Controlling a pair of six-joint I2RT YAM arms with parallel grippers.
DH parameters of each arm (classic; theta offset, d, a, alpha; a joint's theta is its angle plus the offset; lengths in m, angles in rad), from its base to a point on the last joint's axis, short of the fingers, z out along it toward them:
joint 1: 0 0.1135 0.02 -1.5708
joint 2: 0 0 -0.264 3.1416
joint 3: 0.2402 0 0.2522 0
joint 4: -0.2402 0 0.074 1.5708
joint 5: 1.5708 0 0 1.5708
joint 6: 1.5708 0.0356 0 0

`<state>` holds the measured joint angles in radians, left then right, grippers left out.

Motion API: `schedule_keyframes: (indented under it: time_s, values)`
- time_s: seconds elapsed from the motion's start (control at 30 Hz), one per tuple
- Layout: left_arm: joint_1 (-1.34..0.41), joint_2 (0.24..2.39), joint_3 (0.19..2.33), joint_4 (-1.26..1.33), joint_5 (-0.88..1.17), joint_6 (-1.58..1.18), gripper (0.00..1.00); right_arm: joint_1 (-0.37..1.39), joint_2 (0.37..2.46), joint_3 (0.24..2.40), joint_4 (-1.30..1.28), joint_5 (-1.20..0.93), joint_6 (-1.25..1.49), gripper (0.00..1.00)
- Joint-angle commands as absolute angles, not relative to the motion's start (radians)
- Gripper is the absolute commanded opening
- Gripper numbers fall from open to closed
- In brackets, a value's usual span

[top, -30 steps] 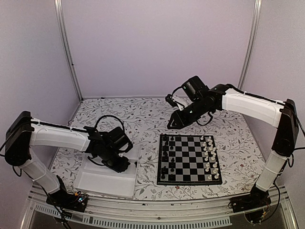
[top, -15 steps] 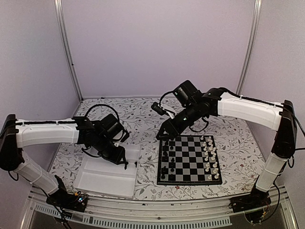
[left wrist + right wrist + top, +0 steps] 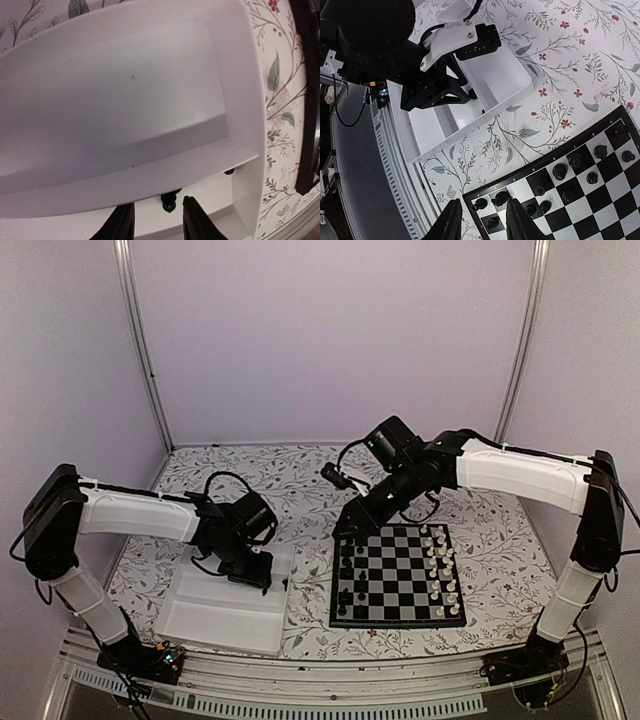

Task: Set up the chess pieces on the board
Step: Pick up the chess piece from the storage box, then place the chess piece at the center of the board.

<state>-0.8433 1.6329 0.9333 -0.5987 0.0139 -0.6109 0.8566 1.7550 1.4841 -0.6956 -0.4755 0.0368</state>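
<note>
Near edge: one aluminium rail [image 3: 330, 680] carries the two arm bases.

One white three-compartment tray [image 3: 215, 625] lies to the left on the cloth. One black-and-white chessboard [image 3: 400, 580] with a thin black border lies just beside it to the right, apart from it.

The left gripper [image 3: 157, 212] hangs low inside the tray. Its jaws are parted, one on either side of a single black chess piece [image 3: 169, 200] and not touching it. This piece lies in the narrow compartment near a divider. A second black piece [image 3: 229, 172] shows partly past the divider end.

The black chess pieces [image 3: 560, 171] on the chessboard occupy its left-hand files. Thirteen can be counted in the right wrist view, where the board runs out of frame. The white chess pieces [image 3: 437, 560] stand in the two right-hand files, and their number is too fine to count.

The right gripper [image 3: 483, 207] hovers above the far left corner of the chessboard, jaws apart and holding nothing.

Surface: a white cloth [image 3: 300, 480] printed with grey-green leafy vines and small red flowers.

Surround: pale lilac walls [image 3: 330, 340] with two aluminium uprights [image 3: 140, 340], one at each back corner.
</note>
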Motion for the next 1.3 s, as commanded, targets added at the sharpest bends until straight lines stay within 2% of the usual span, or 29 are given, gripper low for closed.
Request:
schedule_keyframes:
  time_s: [0.0, 0.23, 0.47, 0.57, 0.87, 1.07, 1.27]
  values:
    - [-0.825, 1.681, 0.943, -0.524, 0.009, -0.644, 0.36, 0.855, 1.708, 1.462, -0.682, -0.46, 0.053, 0.33]
    - [-0.827, 1.725, 0.923, -0.495, 0.005, -0.645, 0.33, 0.855, 1.705, 1.457, -0.684, -0.455, 0.061, 0.33]
    - [-0.827, 1.67, 0.905, -0.514, 0.018, -0.642, 0.16, 0.857, 1.707, 1.453, -0.667, -0.463, 0.082, 0.32]
    - [-0.827, 1.613, 0.91, -0.549, 0.016, -0.641, 0.13, 0.856, 1.709, 1.453, -0.655, -0.47, 0.09, 0.32]
    - [-0.804, 1.426, 0.95, -0.575, 0.075, -0.688, 0.13, 0.885, 1.717, 1.456, -0.601, -0.485, 0.118, 0.32]
    - [-0.79, 1.422, 0.977, -0.448, 0.326, -0.576, 0.13, 0.928, 1.765, 1.543, -0.644, -0.478, 0.063, 0.33]
    - [-0.788, 1.47, 1.035, -0.506, 0.594, -0.376, 0.12, 0.963, 1.744, 1.573, -0.703, -0.456, -0.149, 0.35]
